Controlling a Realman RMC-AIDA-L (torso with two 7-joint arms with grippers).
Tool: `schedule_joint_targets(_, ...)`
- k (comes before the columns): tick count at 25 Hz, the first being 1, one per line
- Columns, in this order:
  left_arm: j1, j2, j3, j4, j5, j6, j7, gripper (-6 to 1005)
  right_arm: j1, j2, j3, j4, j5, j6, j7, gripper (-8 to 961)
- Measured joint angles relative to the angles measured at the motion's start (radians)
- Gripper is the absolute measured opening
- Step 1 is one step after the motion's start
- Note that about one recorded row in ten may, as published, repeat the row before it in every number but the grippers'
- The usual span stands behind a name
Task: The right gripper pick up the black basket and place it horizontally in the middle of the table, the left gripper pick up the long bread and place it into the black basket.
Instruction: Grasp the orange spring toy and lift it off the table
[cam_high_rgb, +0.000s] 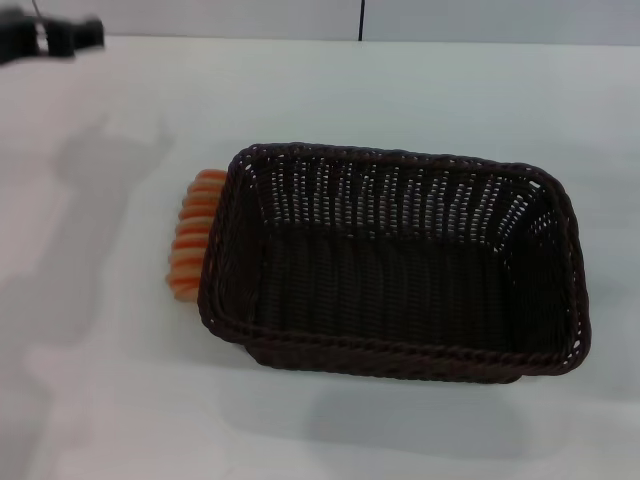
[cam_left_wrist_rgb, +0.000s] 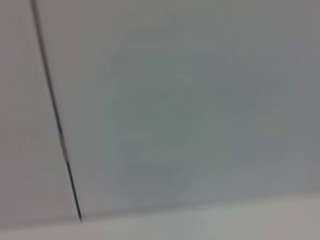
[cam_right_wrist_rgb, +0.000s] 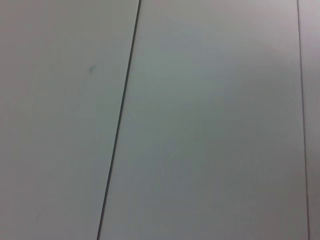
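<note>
The black basket (cam_high_rgb: 400, 265) stands empty on the white table (cam_high_rgb: 110, 400), its long side running left to right, near the middle. The long bread (cam_high_rgb: 193, 233), with orange and tan ridges, lies on the table against the basket's left end, partly hidden behind the basket's wall. The left gripper (cam_high_rgb: 50, 38) shows only as blurred black parts at the far left back corner, well away from the bread. The right gripper is out of view. Both wrist views show only a pale wall, no task objects.
The table's back edge meets a pale wall with a dark vertical seam (cam_high_rgb: 361, 20). The left wrist view shows a wall panel seam (cam_left_wrist_rgb: 55, 120); the right wrist view shows another seam (cam_right_wrist_rgb: 120, 125). The arm's shadow (cam_high_rgb: 100, 200) falls on the table left of the bread.
</note>
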Motion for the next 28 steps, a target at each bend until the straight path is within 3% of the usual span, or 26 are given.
schedule_joint_targets(4,-0.053,-0.001,-0.048,0.0,-0.049,-0.23,0.044,820,0.008,-0.001,-0.011,0.001,-0.004,0.002,-0.004,282)
schedule_joint_targets(14,-0.144,-0.003,-0.107,0.183,-0.108,-0.437,0.117,813,0.037,-0.004,-0.012,0.03,-0.017,0.003,-0.004,282)
schedule_joint_targets(28,-0.152,-0.009,-0.094,0.217,-0.297,-0.475,0.125,803,0.067,-0.007,-0.012,0.038,-0.02,0.003,-0.008,281)
